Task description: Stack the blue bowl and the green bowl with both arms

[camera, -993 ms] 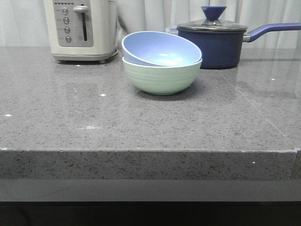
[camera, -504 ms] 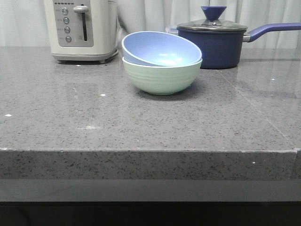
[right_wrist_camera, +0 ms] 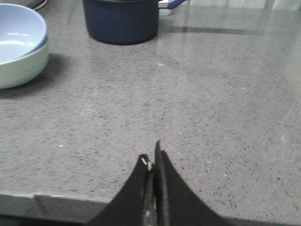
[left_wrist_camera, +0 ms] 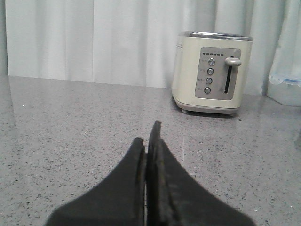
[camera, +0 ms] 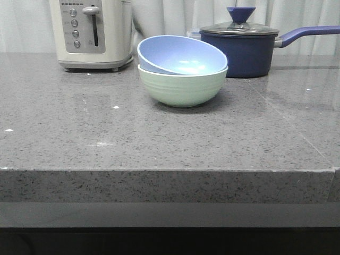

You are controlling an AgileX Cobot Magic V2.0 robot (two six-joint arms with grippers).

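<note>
Grey speckled stone desk with pale curtains behind it. Blue bowl sits nested inside the green bowl, tilted so its left rim rides higher, around the middle of the desk toward the far side. Cream toaster is far left, navy lidded saucepan just right of the bowls. Left hand is pinched closed with nothing in it, and so is the right hand, both hovering low over bare desk on the near side.
</note>
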